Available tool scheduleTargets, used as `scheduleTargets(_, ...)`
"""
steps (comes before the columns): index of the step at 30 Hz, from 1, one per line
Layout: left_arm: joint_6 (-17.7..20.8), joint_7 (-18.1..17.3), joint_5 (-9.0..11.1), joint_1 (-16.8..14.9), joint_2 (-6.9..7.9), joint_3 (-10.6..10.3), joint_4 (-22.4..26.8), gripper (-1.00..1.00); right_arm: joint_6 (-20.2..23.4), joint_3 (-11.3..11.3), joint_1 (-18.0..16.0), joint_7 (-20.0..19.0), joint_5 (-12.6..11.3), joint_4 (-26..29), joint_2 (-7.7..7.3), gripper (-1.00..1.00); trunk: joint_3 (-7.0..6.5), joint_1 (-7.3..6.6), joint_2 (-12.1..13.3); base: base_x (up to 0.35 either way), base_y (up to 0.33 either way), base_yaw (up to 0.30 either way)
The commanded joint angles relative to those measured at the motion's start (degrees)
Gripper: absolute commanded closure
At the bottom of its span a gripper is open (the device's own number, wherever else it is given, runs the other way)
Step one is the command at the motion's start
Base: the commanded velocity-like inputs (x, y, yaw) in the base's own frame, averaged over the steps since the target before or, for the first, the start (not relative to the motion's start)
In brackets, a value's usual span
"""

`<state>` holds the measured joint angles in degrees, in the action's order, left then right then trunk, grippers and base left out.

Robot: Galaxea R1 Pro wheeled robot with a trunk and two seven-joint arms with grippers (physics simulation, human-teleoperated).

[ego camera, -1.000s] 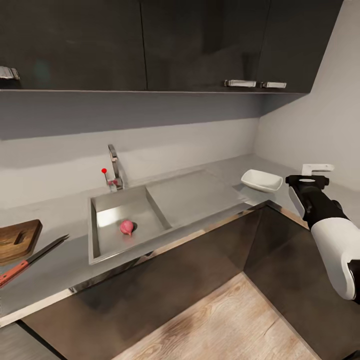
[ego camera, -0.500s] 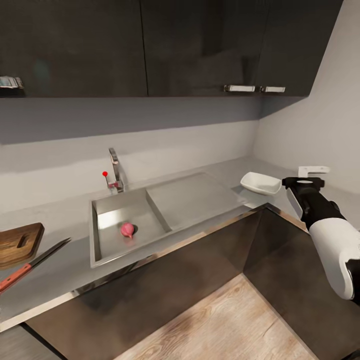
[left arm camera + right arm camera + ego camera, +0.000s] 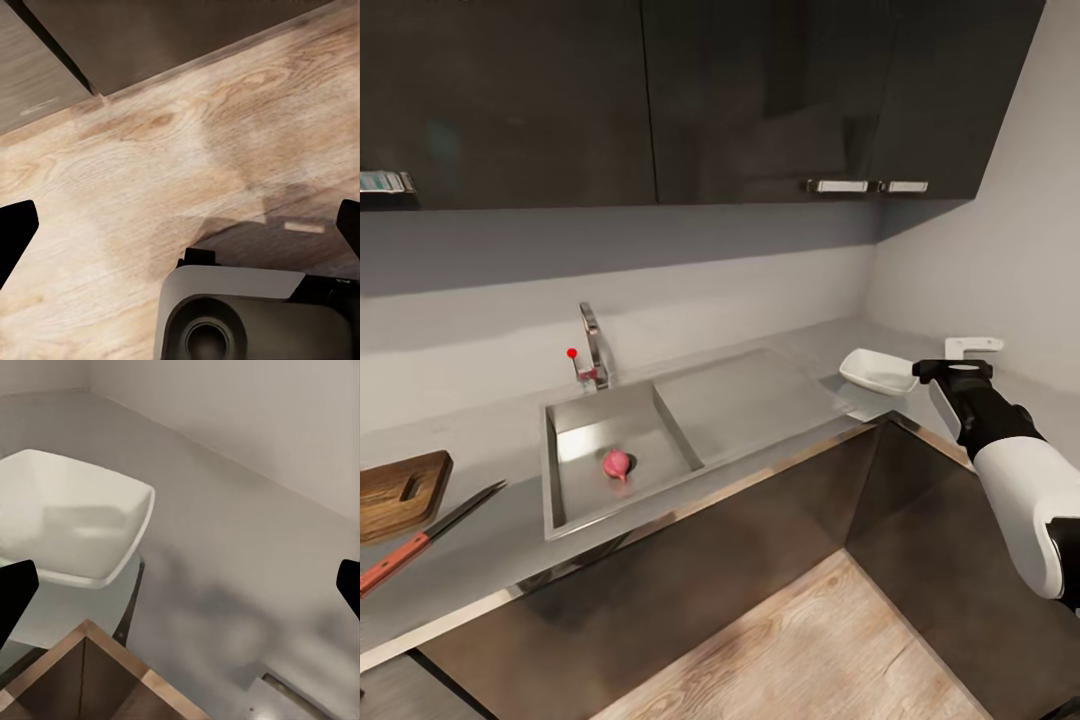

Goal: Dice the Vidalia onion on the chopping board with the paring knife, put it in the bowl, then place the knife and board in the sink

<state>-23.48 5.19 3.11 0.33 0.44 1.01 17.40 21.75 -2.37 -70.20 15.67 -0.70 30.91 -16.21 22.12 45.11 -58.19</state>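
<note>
Grey countertop [image 3: 490, 540] scene: onion [image 3: 616, 463] sits in sink [image 3: 560, 490], bowl [image 3: 878, 371] at 3 o'clock, both grippers spread wide.

You are in a home kitchen. A grey countertop [image 3: 780, 345] runs along the wall and turns the corner, with dark cabinets [image 3: 760, 90] hung above it and dark cabinet fronts beneath. Set into it is a steel sink [image 3: 565, 475] with a drainboard [image 3: 745, 390] and a chrome tap [image 3: 593, 345]. A wooden chopping board [image 3: 400, 493] and a paring knife [image 3: 425, 538] lie on the worktop, a white bowl [image 3: 878, 371] sits near the corner, and wood-look flooring [image 3: 810, 650] lies below.
</note>
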Motion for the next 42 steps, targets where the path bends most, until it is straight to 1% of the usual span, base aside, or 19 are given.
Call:
scheduleTargets(1,-0.1,0.0,0.3,0.0,0.00,0.0,0.1,-1.00,0.4,-0.2,0.0,0.2,-0.1,0.1,-0.05,-1.00,-0.13,-0.22,0.4,0.000,0.000,0.000)
scheduleTargets(24,-0.1,0.0,0.3,0.0,0.00,0.0,0.1,-1.00,0.4,-0.1,0.0,0.2,0.0,0.1,-0.35,-1.00,-4.26,-5.27,9.6,0.000,0.000,0.000)
scheduleTargets(35,0.0,0.0,0.3,0.0,0.00,0.0,0.0,-1.00,0.2,-0.3,0.0,0.2,-0.1,0.1,-0.23,-1.00,-6.23,-7.69,14.0,0.000,0.000,0.000)
scheduleTargets(42,0.0,0.0,0.3,0.0,0.00,0.0,0.0,-1.00,0.3,-0.2,0.0,0.2,-0.1,0.1,-0.25,-1.00,-7.05,-9.23,16.8,0.000,0.000,0.000)
